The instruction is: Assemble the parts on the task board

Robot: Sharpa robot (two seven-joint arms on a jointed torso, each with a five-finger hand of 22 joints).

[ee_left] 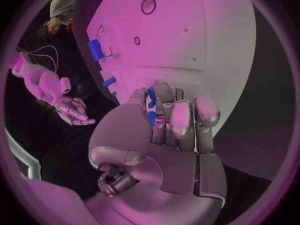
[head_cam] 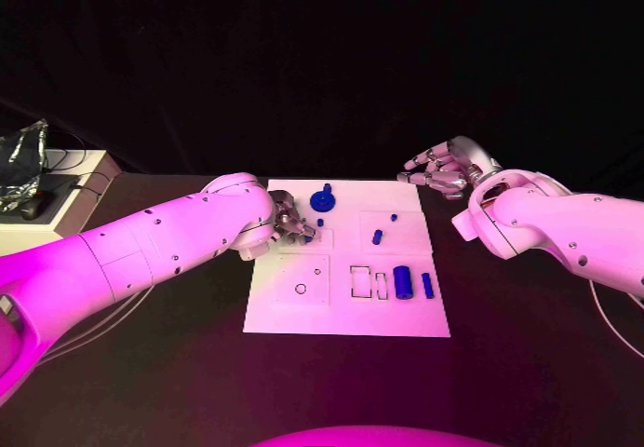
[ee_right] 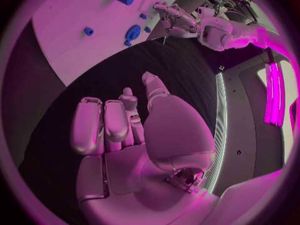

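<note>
Left hand, at the task board's ten o'clock, pinches a small blue part; seat it squarely. Right hand hovers, fingers loosely curled, holding nothing.

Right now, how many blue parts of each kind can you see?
Gear-shaped part: 1
Large cylinder: 1
Slim rod: 1
Small pegs: 4
Held part, in fingers of the left hand: 1
Total: 8
</note>
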